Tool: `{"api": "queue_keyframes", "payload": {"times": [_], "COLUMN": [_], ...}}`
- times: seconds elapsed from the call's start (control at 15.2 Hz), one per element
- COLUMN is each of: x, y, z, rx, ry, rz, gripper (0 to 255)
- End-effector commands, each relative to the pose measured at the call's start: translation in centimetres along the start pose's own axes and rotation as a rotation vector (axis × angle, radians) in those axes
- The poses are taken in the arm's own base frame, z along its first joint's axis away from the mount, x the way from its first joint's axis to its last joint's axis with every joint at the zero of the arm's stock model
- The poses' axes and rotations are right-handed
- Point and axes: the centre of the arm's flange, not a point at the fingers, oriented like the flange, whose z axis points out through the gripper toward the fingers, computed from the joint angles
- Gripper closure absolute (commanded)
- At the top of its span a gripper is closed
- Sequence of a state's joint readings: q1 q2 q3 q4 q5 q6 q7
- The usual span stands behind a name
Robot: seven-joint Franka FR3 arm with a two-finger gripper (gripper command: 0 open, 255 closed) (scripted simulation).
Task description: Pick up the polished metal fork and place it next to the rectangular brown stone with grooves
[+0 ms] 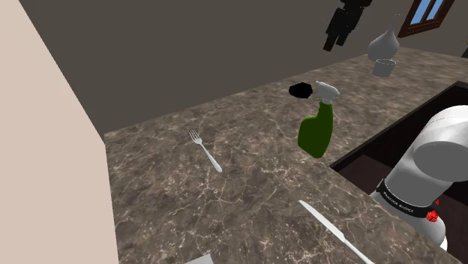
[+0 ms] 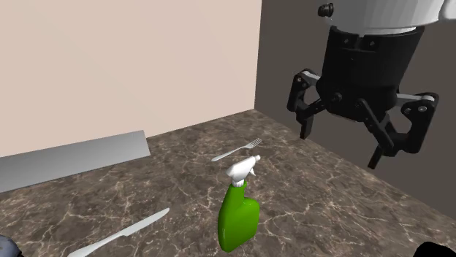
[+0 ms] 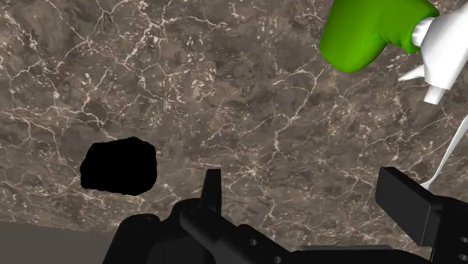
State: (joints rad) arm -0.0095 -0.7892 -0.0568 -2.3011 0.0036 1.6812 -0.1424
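Note:
A shiny metal fork lies flat on the brown marbled counter, tines toward the back wall. It also appears beyond the green bottle in the second exterior view, fork. My black gripper hangs high above the counter, open and holding nothing. In the shoulder view the gripper is up near the top edge, well right of the fork. In the wrist view the gripper looks down on bare counter, with the fork's handle just beyond one finger. A flat black lump sits near the bottle; no brown grooved stone is recognisable.
A green spray bottle with a white nozzle stands near the fork and the black lump. A table knife lies near the counter's front. A grey jar stands at the back right. A beige wall bounds the shoulder view's left.

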Motion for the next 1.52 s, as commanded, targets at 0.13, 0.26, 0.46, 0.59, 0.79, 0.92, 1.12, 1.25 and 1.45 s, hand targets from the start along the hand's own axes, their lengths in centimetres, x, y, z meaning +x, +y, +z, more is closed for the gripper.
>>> {"api": "queue_keyframes", "payload": {"times": [0.13, 0.26, 0.46, 0.59, 0.79, 0.92, 1.12, 1.25, 1.45], "x": [1.0, 2.0, 3.6, 4.6, 6.3, 7.4, 9.0, 10.2, 11.9], "y": [-2.0, -4.0, -6.9, -8.8, -11.7, -13.6, -16.5, -18.3, -21.1], "z": [1.5, 3.0, 5.3, 6.8, 9.1, 10.7, 13.0, 14.6, 16.9], "rx": [-0.001, -0.003, -0.005, -0.007, -0.009, -0.010, -0.013, -0.014, -0.016], "ry": [-0.005, -0.010, -0.018, -0.023, -0.031, -0.036, -0.044, -0.049, -0.057], "rz": [0.012, 0.024, 0.042, 0.054, 0.072, 0.084, 0.102, 0.114, 0.132], "gripper": [0, 0, 0, 0, 0, 0, 0, 0, 0]}}
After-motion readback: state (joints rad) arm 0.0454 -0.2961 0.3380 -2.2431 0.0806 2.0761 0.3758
